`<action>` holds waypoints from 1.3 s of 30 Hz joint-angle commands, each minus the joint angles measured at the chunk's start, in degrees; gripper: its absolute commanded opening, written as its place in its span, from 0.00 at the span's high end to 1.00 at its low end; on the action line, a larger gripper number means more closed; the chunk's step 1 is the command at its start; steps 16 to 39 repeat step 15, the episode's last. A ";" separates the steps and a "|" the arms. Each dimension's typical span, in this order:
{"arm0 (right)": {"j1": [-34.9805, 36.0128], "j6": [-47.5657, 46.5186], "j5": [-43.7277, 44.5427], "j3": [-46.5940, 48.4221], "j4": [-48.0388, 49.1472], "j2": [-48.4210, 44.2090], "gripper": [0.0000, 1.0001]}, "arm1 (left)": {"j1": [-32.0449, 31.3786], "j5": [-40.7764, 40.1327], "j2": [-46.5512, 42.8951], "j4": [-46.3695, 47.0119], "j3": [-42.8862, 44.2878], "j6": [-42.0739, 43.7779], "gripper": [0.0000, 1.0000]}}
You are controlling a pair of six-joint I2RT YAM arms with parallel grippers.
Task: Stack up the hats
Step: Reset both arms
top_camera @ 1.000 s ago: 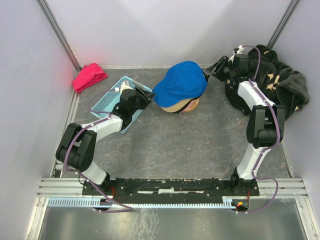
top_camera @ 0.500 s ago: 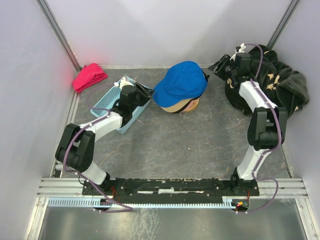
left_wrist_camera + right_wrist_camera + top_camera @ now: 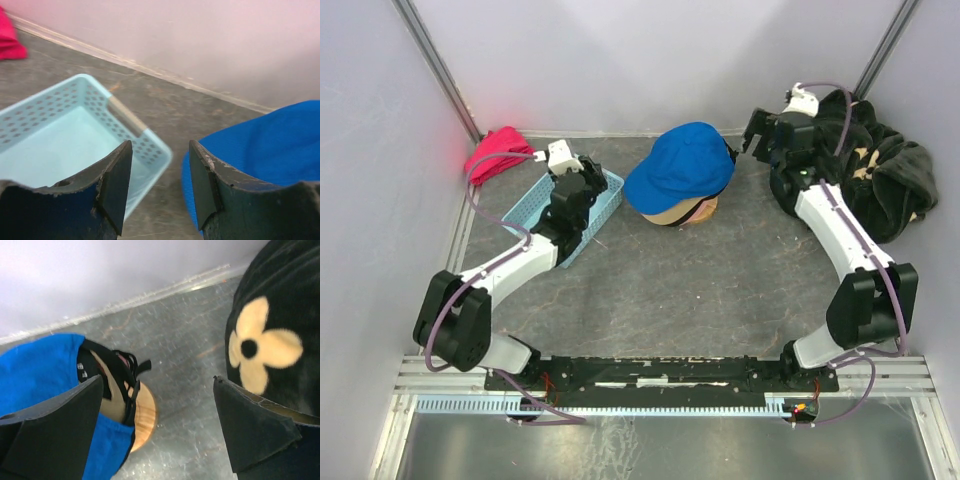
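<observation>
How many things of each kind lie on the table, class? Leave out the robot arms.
Stack of caps, bright blue cloth cap on top: 1
Light blue perforated plastic basket: 1
Loose cloths (red-pink cloth bundle, black plush fabric with beige flowers): 2
Total: 4

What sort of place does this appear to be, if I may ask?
Probably a robot-manipulation test cell: plain white panels enclose a grey tabletop, two arms are bolted to an aluminium rail, and stacked hats sit as props.
</observation>
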 commanded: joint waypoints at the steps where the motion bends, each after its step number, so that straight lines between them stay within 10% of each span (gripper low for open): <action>1: 4.53 -4.12 18.42 -2.93 -4.42 -3.27 0.01 | -1.57 -11.45 -1.24 12.12 -4.43 13.98 0.43; 15: 13.13 -4.63 34.66 -15.49 -3.37 -13.00 0.01 | -1.69 -14.32 -1.76 20.13 -9.53 15.96 0.41; 39: 13.13 -4.63 34.66 -15.49 -3.37 -13.00 0.01 | -1.69 -14.32 -1.76 20.13 -9.53 15.96 0.41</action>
